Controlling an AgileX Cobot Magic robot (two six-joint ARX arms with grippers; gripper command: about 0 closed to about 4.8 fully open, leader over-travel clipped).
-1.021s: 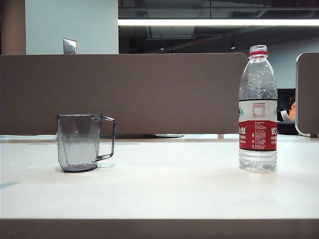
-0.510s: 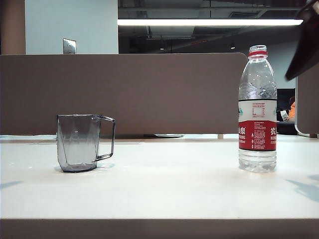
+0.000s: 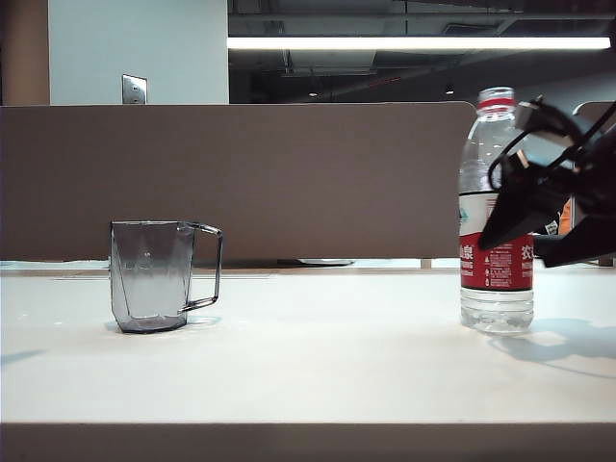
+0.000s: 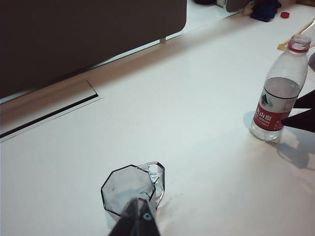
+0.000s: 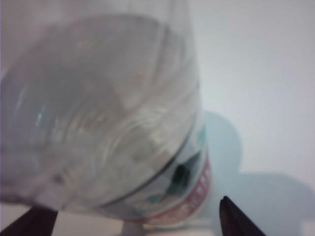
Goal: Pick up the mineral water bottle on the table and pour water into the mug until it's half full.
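1. White desk [image 3: 308, 366] spans the exterior view, with the other things standing on it well apart.
2. Dark right arm reaches in from the right edge of the exterior view, angled down toward the bottle's label height, cables looping above the wrist.
3. Clear mineral water bottle [image 3: 498, 212] stands upright at the right, uncapped, with water [image 3: 497, 310] visible in its base; in the right wrist view it fills the frame, blurred.
4. Right gripper [image 5: 138, 219] is spread wide, one finger on each side of the bottle's body; contact cannot be told.
5. Smoky-grey mug [image 3: 154, 276] stands upright at the left, handle toward the bottle.
6. Left gripper [image 4: 135, 221] hovers just above the mug, only a dark tip showing; its fingers are clenched on nothing.
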